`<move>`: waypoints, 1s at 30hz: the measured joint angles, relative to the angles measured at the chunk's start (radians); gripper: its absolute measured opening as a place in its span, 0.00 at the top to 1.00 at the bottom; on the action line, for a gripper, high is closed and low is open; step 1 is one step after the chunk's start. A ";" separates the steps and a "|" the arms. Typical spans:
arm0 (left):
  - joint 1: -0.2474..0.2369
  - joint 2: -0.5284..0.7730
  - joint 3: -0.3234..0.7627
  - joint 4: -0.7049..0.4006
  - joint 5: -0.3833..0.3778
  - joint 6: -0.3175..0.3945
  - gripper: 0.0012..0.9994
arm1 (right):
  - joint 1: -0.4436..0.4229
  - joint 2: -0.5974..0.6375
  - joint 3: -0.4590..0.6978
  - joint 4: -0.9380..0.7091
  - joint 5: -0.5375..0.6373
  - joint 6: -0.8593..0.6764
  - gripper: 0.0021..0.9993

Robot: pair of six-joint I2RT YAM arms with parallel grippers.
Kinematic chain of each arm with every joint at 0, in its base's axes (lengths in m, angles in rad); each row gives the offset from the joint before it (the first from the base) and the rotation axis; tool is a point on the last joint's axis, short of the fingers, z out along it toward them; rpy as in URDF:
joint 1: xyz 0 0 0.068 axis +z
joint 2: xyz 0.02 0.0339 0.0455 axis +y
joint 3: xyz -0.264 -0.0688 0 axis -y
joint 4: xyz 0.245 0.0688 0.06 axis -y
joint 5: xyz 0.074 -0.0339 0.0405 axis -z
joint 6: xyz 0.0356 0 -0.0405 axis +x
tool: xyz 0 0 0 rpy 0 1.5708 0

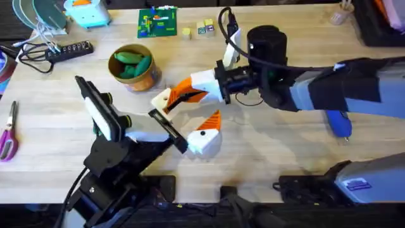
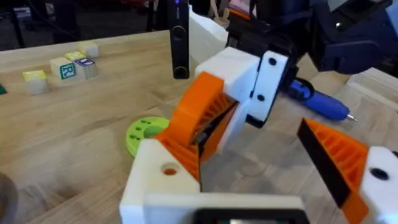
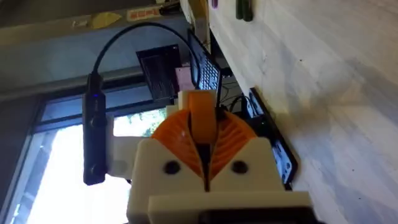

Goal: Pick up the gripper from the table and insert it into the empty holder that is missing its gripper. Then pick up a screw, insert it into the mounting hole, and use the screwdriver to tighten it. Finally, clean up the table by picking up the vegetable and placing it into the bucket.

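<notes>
So my right arm is stretched across the bench (image 1: 57, 120) toward the middle, its end effector (image 1: 179, 96) clenched on the gripper (image 3: 202, 121). The left end effector (image 1: 204, 133) angles in from the lower left, released, one finger just below it. Screwdriver (image 1: 338, 123) lies by the right arm, vegetable (image 1: 131, 61) sits in the bucket (image 1: 140, 79)

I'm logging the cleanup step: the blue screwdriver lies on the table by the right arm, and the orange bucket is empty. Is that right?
Not quite. The bucket is not empty: the overhead view shows a green vegetable lying inside it. The rest stands: the blue screwdriver does lie on the table by the right arm.
</notes>
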 joint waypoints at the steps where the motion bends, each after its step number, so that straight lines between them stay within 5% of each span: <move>1: 0.000 0.000 0.000 0.000 0.000 0.000 0.02 | 0.000 0.000 0.000 0.000 0.000 0.000 0.99; 23: 0.000 0.000 0.000 0.001 0.009 0.018 0.02 | -0.001 0.000 0.000 -0.001 -0.029 -0.007 0.74; 30: -0.008 -0.001 0.000 0.006 0.063 0.035 0.02 | -0.001 0.001 0.000 -0.007 -0.053 -0.017 0.63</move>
